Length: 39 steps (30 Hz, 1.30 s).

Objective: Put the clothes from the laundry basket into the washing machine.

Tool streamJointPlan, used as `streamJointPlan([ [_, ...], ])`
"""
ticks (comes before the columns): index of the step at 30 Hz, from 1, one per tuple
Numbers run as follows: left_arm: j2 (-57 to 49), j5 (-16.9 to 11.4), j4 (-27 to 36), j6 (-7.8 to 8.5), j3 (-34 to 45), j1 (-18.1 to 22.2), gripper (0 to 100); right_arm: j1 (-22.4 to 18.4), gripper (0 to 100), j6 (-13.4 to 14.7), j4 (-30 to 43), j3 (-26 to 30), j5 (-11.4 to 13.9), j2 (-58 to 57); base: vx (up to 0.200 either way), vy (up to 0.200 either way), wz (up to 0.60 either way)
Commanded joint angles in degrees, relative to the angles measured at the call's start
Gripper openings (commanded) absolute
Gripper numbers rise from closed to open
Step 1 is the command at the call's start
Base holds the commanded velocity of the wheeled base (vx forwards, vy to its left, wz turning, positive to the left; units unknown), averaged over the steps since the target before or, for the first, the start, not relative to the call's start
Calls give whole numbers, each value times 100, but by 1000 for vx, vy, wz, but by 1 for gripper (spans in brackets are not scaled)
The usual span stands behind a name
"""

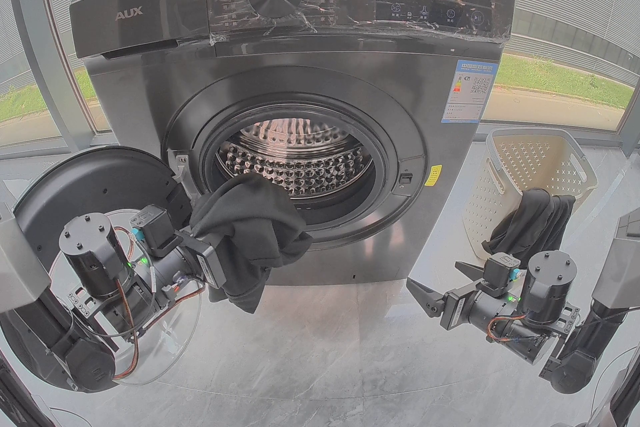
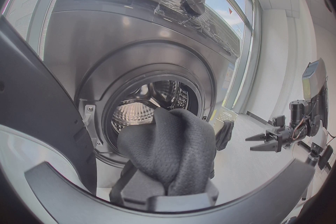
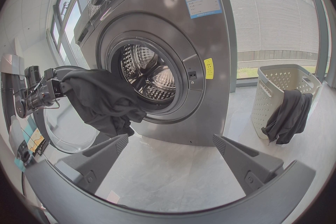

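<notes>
1. Washing machine (image 1: 293,115): a front-loader standing on the tiled floor (image 1: 347,348). Its steel drum (image 1: 293,158) is exposed and appears empty of clothes, so loading is judged to be at an early stage.
2. Machine door (image 1: 100,188): swung fully open to the robot's left, which leaves the mouth of the drum unobstructed for loading.
3. Laundry basket (image 1: 533,165): a pale perforated basket on the floor to the right of the machine, near the window and within reach of the right arm.
4. Black garment (image 1: 253,228): bunched and hanging from the left gripper. Its upper fold sits at the lower lip of the drum opening and its tail dangles below the sill. It is judged to be positioned for pushing inward, and the hanging tail could snag on the door seal.
5. Second black garment (image 1: 533,225): draped over the front rim of the basket and hanging down the outside wall. It is not yet loaded.
6. Left gripper (image 2: 164,195): clamped on the black garment, with cloth covering the fingers, and held level just in front of the opening.
7. Right gripper (image 1: 433,281): fingers spread wide and holding nothing. It is held low over the floor between machine and basket, and is judged to be on standby for the draped garment.
</notes>
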Motion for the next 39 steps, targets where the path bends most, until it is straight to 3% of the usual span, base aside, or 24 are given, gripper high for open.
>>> streamJointPlan([
  [1,0,11,-38,45,129,-134,0,-22,100,0,3,32,-3,-178,0,0,0],
  [5,290,292,-38,62,68,-160,0,-22,100,0,3,-21,-3,-213,0,0,0],
  [13,361,301,-38,45,-47,-160,0,-13,100,0,-6,-3,6,-213,150,0,0],
  [22,440,319,-38,53,-55,-160,0,40,100,9,3,15,-3,-196,0,0,0],
  [28,501,319,-38,53,-55,-160,0,57,100,9,-6,15,-3,-205,200,0,0],
  [39,598,327,-47,53,-55,-160,0,84,100,9,-6,41,-3,-205,0,0,0],
])
